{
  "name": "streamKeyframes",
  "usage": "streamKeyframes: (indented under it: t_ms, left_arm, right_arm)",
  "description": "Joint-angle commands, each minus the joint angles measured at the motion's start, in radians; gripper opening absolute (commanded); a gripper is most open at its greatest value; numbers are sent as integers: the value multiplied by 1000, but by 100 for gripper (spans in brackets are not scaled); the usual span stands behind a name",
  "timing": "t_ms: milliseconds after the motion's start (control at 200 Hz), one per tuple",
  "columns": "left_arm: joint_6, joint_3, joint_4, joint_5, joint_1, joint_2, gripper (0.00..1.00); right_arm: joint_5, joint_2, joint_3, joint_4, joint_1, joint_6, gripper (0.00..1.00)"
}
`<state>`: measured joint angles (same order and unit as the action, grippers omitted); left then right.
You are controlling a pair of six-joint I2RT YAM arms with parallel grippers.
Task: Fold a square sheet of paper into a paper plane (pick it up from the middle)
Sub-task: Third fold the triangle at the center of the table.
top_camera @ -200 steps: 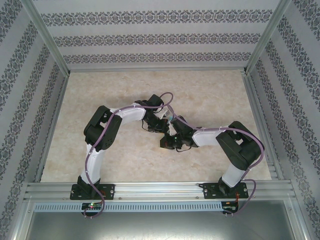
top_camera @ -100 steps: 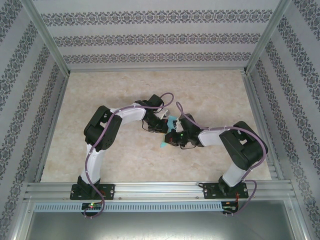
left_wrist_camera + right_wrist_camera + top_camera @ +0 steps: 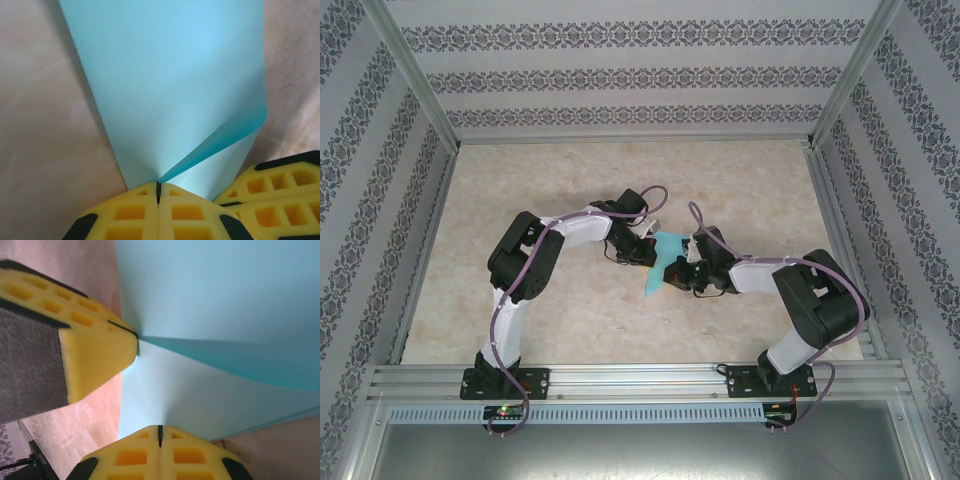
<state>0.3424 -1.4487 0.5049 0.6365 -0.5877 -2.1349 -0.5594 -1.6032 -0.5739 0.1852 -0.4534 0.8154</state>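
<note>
At the middle of the table [image 3: 520, 330] the square sheet of paper [image 3: 655, 278] is held. From above it shows as a narrow cyan strip whose long axis runs far to near, tapering toward the robot. Across that axis the left gripper [image 3: 642, 250] comes in from the left and the right gripper [image 3: 686, 272] from the right. Neither is nearer, since both are at the sheet, the left clamped on it and the right sliding shut along it, their fingertips on opposite sides of the strip. From the left pinch a flap lifts in a soft, darker fold, and the next crease probably turns on that line. Gripper bodies hide the strip's middle from above, both wrist views cut off its far edges, and the layers in the left pinch cannot be counted.
</note>
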Motion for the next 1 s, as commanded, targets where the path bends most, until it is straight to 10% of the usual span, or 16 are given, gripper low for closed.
streamKeyframes:
  t_ms: [0,999]
  left_arm:
    - [-32,41,53,-106,-17,-89,6]
    - [-15,-62,111,-125,-18,-7,19]
  right_arm:
    - [-33,10,-10,24,32,-20,0]
    - [91,-105,-57,-179,125,-219,0]
